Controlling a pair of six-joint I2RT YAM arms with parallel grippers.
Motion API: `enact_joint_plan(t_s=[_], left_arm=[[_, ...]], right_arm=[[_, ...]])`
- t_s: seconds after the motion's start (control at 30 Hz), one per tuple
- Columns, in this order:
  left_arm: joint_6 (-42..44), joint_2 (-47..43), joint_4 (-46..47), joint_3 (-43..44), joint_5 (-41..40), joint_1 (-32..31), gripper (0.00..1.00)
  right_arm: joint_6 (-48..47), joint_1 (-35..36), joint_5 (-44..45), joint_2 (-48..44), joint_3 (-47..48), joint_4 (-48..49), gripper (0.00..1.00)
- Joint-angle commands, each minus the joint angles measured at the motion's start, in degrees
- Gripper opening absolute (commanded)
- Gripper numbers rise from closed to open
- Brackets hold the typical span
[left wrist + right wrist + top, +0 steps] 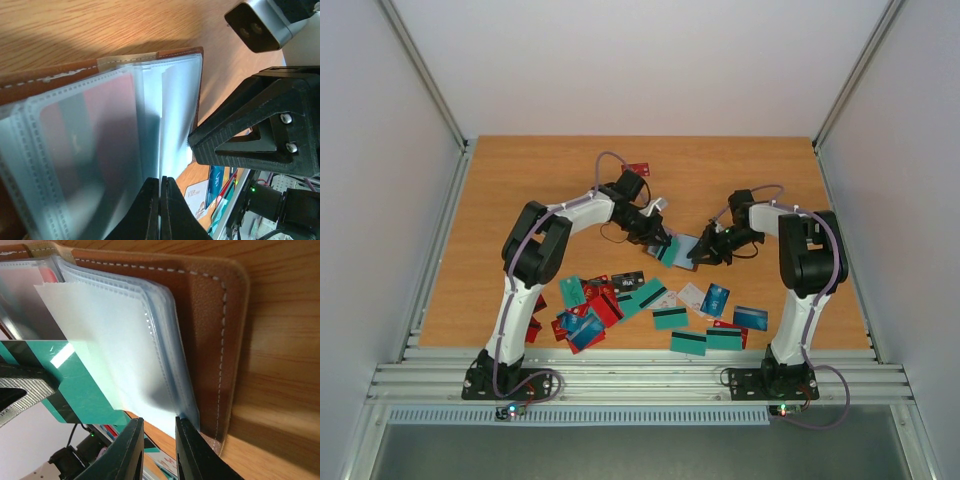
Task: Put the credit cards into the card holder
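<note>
Between left jaws: teal card [75, 385] against card holder [210, 315].

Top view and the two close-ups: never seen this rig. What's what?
A left arm and a right arm are bolted at the table's near edge, each ending in a two-finger pincer. The wide picture is from a fixed camera above and behind them. The close-ups are from cameras on each wrist, own fingers at the bottom. Loose cards in teal, red, blue, black and white lie near the bases. Between the arms is a brown holder with clear sleeves. The left pincer is shut on a teal card, partly under a sleeve. The right pincer sits at the holder's edge; whether it grips, I can't tell.
</note>
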Motion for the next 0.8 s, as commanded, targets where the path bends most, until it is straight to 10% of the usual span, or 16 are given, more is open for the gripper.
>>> enact_joint_plan(t_s=[0.0, 0.77], left_arm=[[2.0, -0.1, 3.6, 0.0, 2.9, 0.8, 0.00], [1.3, 5.6, 6.0, 5.7, 4.6, 1.4, 0.01]], right_arm=[[-1.9, 0.0, 2.4, 1.6, 1.0, -1.3, 0.20], [-3.4, 0.0, 1.5, 2.4, 2.3, -2.9, 0.20]])
